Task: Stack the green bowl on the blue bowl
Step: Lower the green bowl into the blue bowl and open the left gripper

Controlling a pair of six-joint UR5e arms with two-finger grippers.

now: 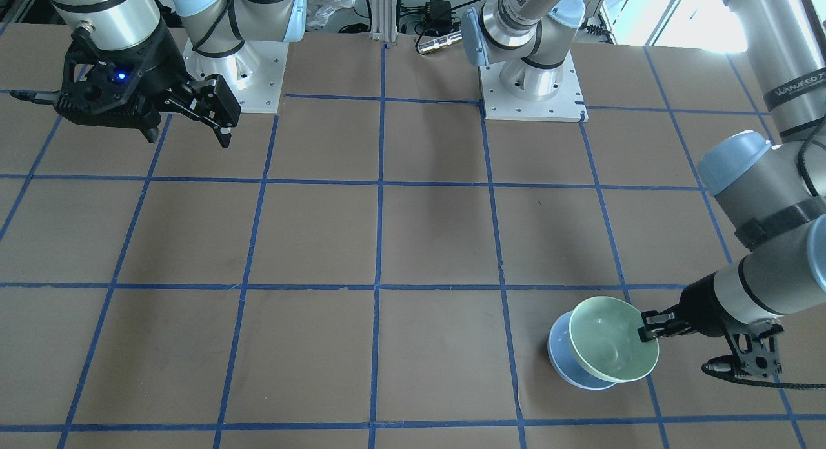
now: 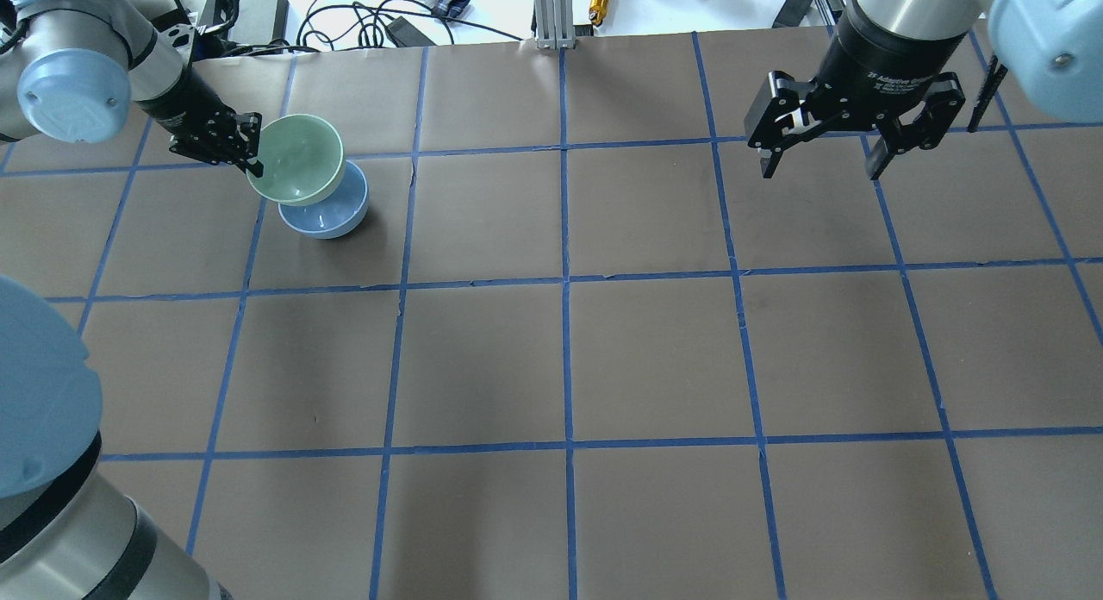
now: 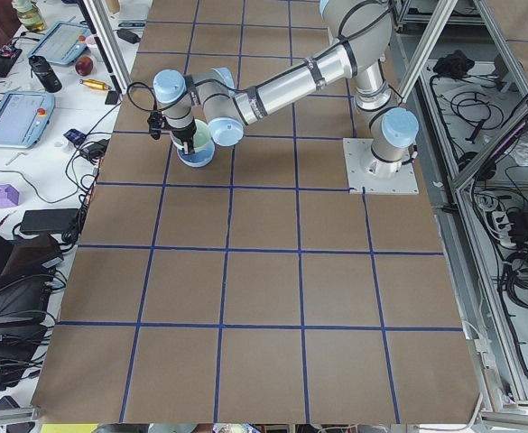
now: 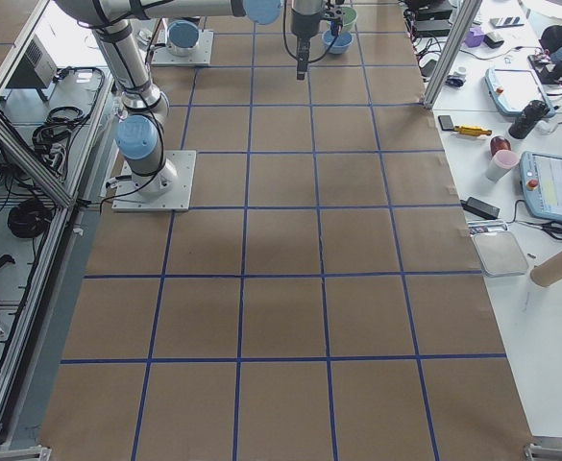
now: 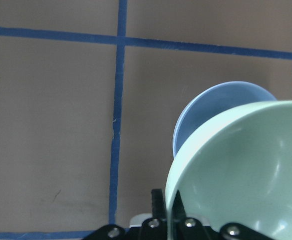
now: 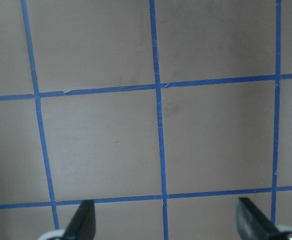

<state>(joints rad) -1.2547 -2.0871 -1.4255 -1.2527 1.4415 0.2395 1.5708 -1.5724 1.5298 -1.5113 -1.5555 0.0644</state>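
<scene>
My left gripper (image 2: 251, 160) is shut on the rim of the green bowl (image 2: 296, 159) and holds it tilted, partly over the blue bowl (image 2: 330, 214), which stands on the table. In the front view the green bowl (image 1: 613, 339) overlaps the blue bowl (image 1: 568, 362), with the left gripper (image 1: 647, 326) pinching its rim. The left wrist view shows the green bowl (image 5: 240, 170) in front of the blue bowl (image 5: 205, 112). My right gripper (image 2: 820, 156) is open and empty, high above the far right of the table; it also shows in the front view (image 1: 190, 133).
The brown table (image 2: 560, 350) carries a grid of blue tape lines. Cables, a power adapter (image 2: 405, 31) and small tools lie beyond the far edge. The arm bases (image 1: 532, 88) stand on white plates at the robot's side.
</scene>
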